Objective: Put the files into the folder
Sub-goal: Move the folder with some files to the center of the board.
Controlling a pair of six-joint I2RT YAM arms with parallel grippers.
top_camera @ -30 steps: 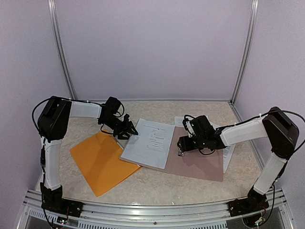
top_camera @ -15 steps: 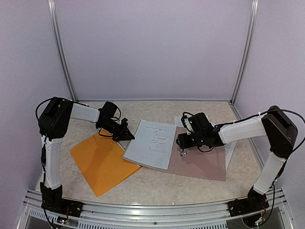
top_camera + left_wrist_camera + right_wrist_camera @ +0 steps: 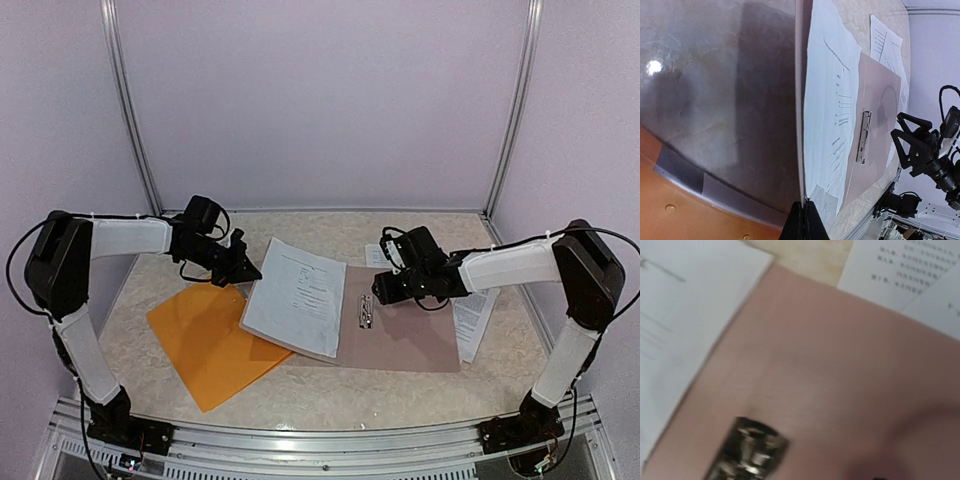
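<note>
Folder (image 3: 210, 345) lies flat near-left on the speckled worktop (image 3: 330, 395), right corner under the files (image 3: 295, 300). Files overlap the clipboard (image 3: 410, 335). Left end effector (image 3: 243, 272), arm stretched low, is clenched on the files' raised left edge. Right end effector (image 3: 383, 293) hovers released over the clip (image 3: 365, 308); its wrist view is blurred. Lilac walls.

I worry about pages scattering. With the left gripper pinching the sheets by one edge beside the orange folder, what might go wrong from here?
1. The left gripper holds the files at one edge only; the thin sheets may fan apart or slip out.
2. The folder lies flat with no opening showing, so the files may land on top of it.
3. More printed sheets lie by the clipboard, easily left behind.
</note>
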